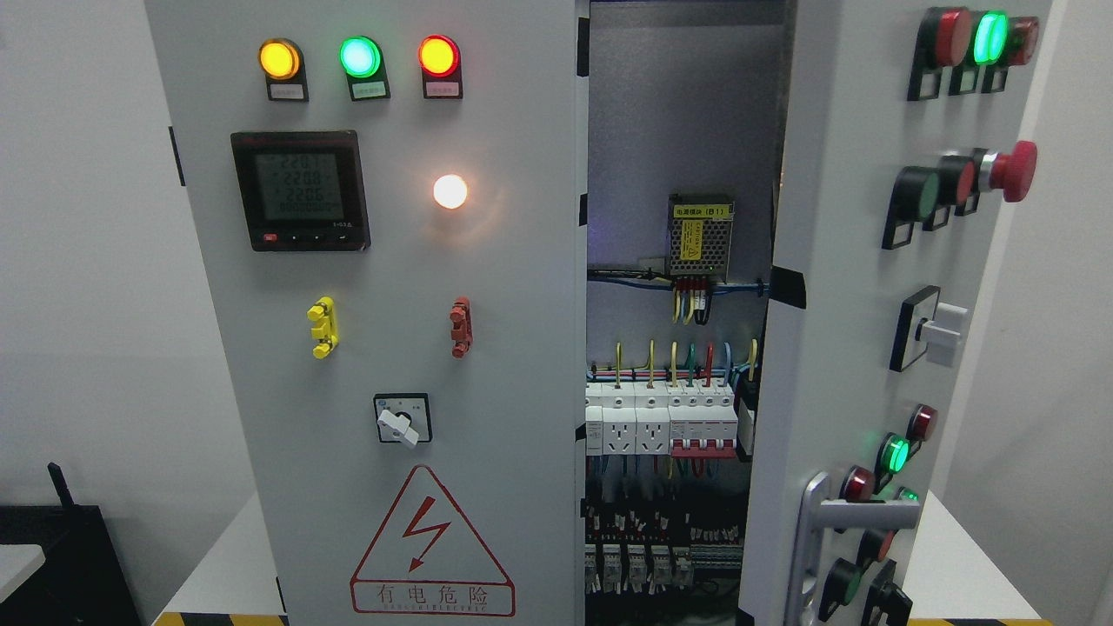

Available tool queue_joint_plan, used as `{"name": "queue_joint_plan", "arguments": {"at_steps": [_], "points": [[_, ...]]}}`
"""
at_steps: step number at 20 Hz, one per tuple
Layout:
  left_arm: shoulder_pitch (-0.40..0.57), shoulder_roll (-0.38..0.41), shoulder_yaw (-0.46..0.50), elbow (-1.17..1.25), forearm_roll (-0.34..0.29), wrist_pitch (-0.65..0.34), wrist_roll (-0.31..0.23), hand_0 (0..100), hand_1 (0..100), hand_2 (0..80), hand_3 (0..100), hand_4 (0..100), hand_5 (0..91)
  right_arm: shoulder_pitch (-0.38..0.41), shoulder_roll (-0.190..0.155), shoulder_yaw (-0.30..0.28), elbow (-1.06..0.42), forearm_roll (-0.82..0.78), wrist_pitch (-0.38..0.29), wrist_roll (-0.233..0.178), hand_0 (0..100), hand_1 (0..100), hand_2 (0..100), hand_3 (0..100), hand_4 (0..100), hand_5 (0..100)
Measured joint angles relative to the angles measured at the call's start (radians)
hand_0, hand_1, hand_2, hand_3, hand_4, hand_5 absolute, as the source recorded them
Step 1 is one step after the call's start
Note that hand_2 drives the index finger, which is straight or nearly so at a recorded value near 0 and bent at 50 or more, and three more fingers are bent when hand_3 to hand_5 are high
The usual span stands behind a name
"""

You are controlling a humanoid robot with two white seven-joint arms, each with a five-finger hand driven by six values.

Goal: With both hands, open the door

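White walls are seen behind a grey electrical cabinet (391, 348) standing on a white table (217, 565).

Head view: the left door (487, 365) is shut, with lamps, a meter (300, 191) and a warning sign (432, 548) on it. The right door (861, 348) is swung partly outward, its handle (822, 539) at the lower edge; breakers (669, 422) and wiring are exposed in the gap. Neither robot hand is seen, so finger state cannot be told.

Step judged: right door part-open, left untouched. Next, a hand is needed on each door's edge.
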Motion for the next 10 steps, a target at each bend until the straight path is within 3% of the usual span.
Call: {"name": "queue_joint_plan", "arguments": {"at_steps": [10], "points": [[0.000, 0.001, -0.001, -0.005, 0.000, -0.006, 0.000, 0, 0, 0.0, 0, 3, 0.0, 0.000, 0.000, 0.000, 0.000, 0.000, 0.000, 0.000, 11, 0, 0, 0, 0, 0]]}}
